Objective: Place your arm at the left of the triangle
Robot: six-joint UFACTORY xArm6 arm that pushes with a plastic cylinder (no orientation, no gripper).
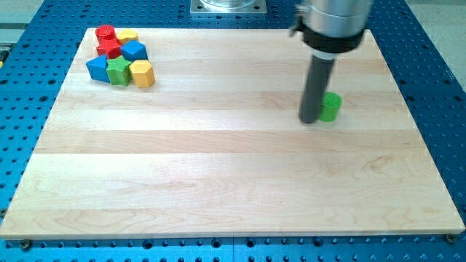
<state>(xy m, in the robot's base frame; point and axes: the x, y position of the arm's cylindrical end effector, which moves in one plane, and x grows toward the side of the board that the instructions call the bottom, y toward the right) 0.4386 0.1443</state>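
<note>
My dark rod comes down from the view's top right, and my tip (309, 118) rests on the wooden board (218, 160). It stands just left of a small green block (331, 106), touching or nearly touching it; the rod hides the block's left part, so its shape is unclear. A cluster of blocks sits at the board's top left: a blue triangle-like block (97, 68), a green star (118, 70), a yellow hexagon (143, 73), a blue block (134, 50), a red block (110, 49), a red cylinder (106, 32) and a yellow block (128, 36).
The board lies on a blue perforated table (437, 73). A metal mount (228, 6) sits at the view's top centre. The arm's grey body (333, 22) hangs over the board's top right.
</note>
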